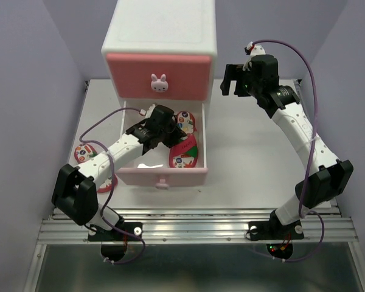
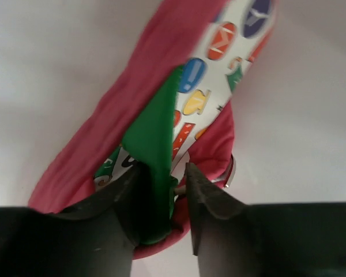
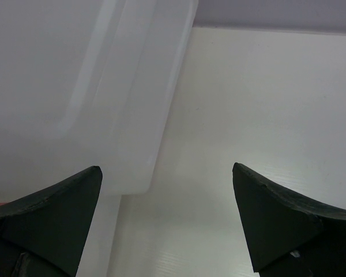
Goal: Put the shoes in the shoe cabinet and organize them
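The shoe cabinet [image 1: 164, 30] stands at the back with its darker pink upper drawer [image 1: 134, 70] shut and its paler pink lower drawer [image 1: 161, 176] pulled out. My left gripper [image 1: 172, 139] reaches into the open drawer, opening around the green strap [image 2: 155, 133] of a red sandal [image 1: 185, 152], which tilts on its side there [image 2: 161, 57]. The sandal [image 1: 184, 120] reaches toward the drawer's back. My right gripper [image 1: 228, 82] is open and empty beside the cabinet's right wall [image 3: 75, 86]. The white sneakers are out of view.
Another colourful printed sandal [image 1: 84, 153] lies on the table left of the drawer, partly under my left arm, with a red piece [image 1: 106, 184] nearer the front. Purple walls close in both sides. The white table [image 1: 255, 170] lies to the right of the drawer.
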Robot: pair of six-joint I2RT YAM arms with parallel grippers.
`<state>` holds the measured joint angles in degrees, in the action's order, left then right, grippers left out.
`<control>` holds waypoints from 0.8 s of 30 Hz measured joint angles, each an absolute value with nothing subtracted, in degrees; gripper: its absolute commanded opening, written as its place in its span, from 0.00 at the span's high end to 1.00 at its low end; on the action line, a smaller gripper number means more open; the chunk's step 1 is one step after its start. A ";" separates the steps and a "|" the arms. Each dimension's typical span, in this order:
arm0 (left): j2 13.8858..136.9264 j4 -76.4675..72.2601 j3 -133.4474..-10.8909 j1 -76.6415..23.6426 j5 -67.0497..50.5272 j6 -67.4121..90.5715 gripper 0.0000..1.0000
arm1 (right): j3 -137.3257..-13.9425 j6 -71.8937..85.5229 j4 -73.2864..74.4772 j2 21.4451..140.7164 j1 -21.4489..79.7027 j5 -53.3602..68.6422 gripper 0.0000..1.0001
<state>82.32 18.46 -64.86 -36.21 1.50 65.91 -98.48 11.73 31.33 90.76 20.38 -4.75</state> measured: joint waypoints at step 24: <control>78.32 43.92 -86.98 -35.38 7.44 58.08 0.01 | -99.50 9.13 31.33 90.67 20.38 -6.09 0.00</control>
